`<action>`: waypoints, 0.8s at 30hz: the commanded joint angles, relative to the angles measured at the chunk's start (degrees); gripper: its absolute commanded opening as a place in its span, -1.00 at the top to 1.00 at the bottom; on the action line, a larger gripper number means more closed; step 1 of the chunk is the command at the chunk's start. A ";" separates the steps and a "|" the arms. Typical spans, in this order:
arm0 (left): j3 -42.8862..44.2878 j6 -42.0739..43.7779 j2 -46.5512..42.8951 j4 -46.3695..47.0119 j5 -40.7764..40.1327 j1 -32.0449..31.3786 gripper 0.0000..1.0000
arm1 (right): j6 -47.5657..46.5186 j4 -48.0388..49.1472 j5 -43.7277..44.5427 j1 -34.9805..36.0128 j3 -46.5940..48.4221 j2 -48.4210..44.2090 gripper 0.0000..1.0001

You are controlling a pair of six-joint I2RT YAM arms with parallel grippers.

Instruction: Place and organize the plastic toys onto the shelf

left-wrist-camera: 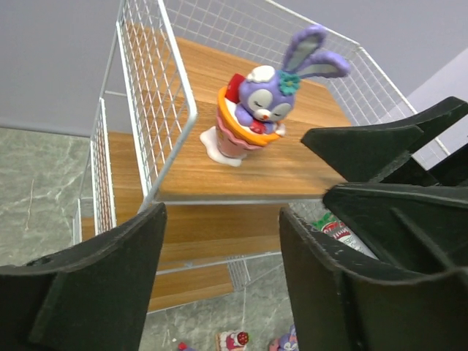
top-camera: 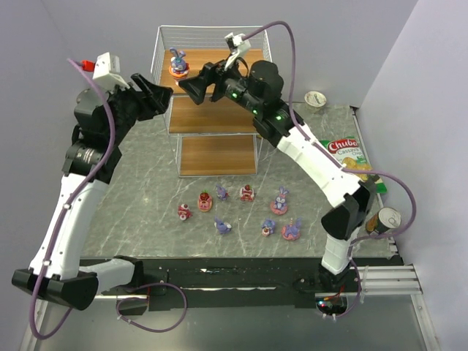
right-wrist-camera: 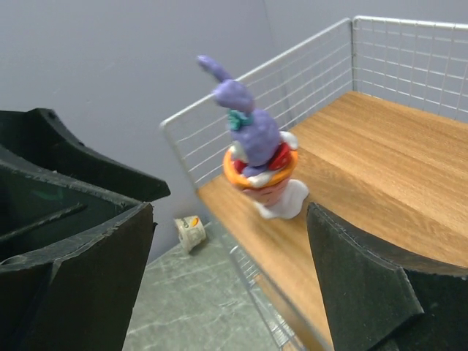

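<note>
The shelf [top-camera: 212,117] stands at the back of the table. One of the plastic toys, a purple long-eared bunny [top-camera: 178,64] in an orange-rimmed pink cup, stands upright at the left of its top board. Both grippers hover just in front of that tier, apart from the bunny. My left gripper [top-camera: 164,91] is open and empty; its wrist view shows the bunny [left-wrist-camera: 259,110] on the board [left-wrist-camera: 241,175]. My right gripper [top-camera: 186,86] is open and empty too, with the bunny [right-wrist-camera: 259,157] beyond its fingers. Several more toys [top-camera: 247,193] lie on the table in front of the shelf.
A green-red chip bag [top-camera: 349,157] lies at the right edge, with a can [top-camera: 387,218] nearer the front. A small cup [top-camera: 315,98] stands upright at the back right. The two grippers are close together, tip to tip.
</note>
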 commanded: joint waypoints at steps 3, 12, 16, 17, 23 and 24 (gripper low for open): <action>-1.96 2.22 -7.81 0.44 0.59 -0.20 -0.51 | -0.82 0.17 -3.76 1.69 -4.11 -10.06 -0.86; -9.51 4.86 -16.70 -5.00 -2.49 -0.20 -0.93 | -6.97 -20.12 0.53 7.75 -20.70 -24.29 -0.85; -13.56 4.51 -19.60 -8.08 -1.79 -0.20 -0.93 | -5.49 -22.24 3.00 9.08 -39.47 -34.65 -0.86; -15.05 4.24 -20.47 -8.35 -0.57 -0.20 -0.93 | -4.70 -22.42 3.26 8.99 -42.50 -36.07 -0.86; -23.73 -0.41 -20.92 -10.20 7.95 -0.20 -0.93 | 4.87 -23.04 11.96 9.08 -59.48 -43.38 -0.83; -25.50 -2.68 -20.92 -9.76 10.49 -0.20 -0.93 | 6.19 -23.21 13.01 8.90 -60.45 -43.99 -0.83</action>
